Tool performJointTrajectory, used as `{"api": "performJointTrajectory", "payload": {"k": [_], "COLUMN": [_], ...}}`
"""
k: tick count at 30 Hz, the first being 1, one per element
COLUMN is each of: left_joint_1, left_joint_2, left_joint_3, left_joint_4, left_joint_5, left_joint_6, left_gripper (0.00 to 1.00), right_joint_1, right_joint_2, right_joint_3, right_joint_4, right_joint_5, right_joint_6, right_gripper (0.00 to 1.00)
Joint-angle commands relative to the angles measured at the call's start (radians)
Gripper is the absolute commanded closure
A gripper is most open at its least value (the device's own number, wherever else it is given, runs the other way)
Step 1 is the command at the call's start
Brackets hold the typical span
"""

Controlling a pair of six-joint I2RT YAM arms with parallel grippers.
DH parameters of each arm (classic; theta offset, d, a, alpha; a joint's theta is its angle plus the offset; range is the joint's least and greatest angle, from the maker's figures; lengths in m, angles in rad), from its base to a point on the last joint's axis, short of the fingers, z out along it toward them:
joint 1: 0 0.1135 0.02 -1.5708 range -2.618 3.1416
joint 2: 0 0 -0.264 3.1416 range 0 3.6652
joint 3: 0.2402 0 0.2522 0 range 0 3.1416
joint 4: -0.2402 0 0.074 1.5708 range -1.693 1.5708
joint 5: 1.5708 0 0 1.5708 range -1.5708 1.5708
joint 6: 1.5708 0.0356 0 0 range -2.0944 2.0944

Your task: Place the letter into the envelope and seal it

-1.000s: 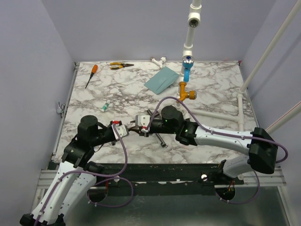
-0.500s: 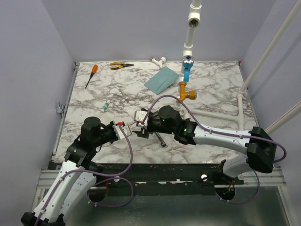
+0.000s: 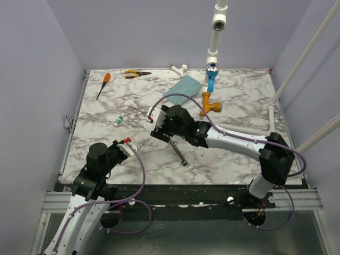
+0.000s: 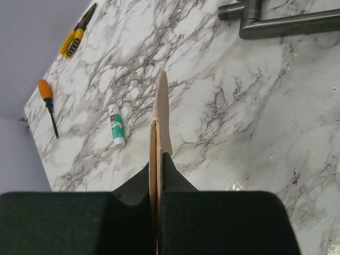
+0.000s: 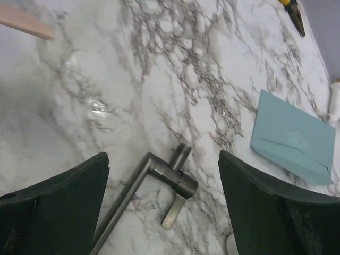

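My left gripper (image 4: 156,172) is pressed together on the letter (image 4: 161,109). The tan sheet stands on edge between the two black fingers (image 4: 212,218) and sticks out past their tips, held up off the marble table (image 4: 249,117). In the left wrist view I see it as a thin upright strip. The glue stick (image 4: 117,126) and the orange-handled screwdriver (image 4: 48,103) lie on the table to its left, and the yellow pliers (image 4: 78,29) lie farther off.

My right gripper (image 5: 163,156) is spread wide and holds nothing. Below the gap between its fingers a grey metal bar (image 5: 159,180) lies on the table. One tan end of the letter shows in the top left corner of the right wrist view, well apart from these fingers.

The envelope (image 3: 183,87) lies flat toward the far edge of the table, just beside the blue and orange pipe fittings (image 3: 210,103). From above, it sits beyond my right gripper and a little to that gripper's right, near but not touching it. It is well apart from my left gripper and the letter, which hang over the near left part of the table. I cannot tell whether its flap is open.
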State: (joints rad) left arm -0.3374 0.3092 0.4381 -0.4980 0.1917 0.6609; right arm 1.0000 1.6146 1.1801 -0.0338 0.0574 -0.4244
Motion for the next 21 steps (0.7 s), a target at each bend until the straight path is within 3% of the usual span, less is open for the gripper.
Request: {"api": "performJointTrajectory", "payload": {"k": [1, 11, 17, 21], "left_joint_1": [0.031, 0.04, 0.04, 0.04], "left_joint_2": [-0.07, -0.135, -0.143, -0.136], "left_joint_3": [-0.03, -0.04, -0.052, -0.055], "left_joint_4": [0.018, 0.021, 0.03, 0.033], "left_joint_5": [-0.08, -0.042, -0.026, -0.02], "left_joint_6": [-0.077, -0.069, -0.063, -0.063], "left_gripper": [1.0, 1.0, 1.0, 1.0], "right_joint_1": [-0.05, -0.178, -0.287, -0.318], "right_joint_2": [0.158, 0.471, 0.61, 0.675], "right_joint_3": [0.119, 0.467, 0.583, 0.6], "right_joint_4": [-0.185, -0.374, -0.413, -0.351], "right_joint_5": [0.151, 0.362, 0.415, 0.442], "right_joint_6": [-0.068, -0.269, -0.384, -0.454], "right_gripper": [0.13, 0.18, 0.2, 0.17]}}
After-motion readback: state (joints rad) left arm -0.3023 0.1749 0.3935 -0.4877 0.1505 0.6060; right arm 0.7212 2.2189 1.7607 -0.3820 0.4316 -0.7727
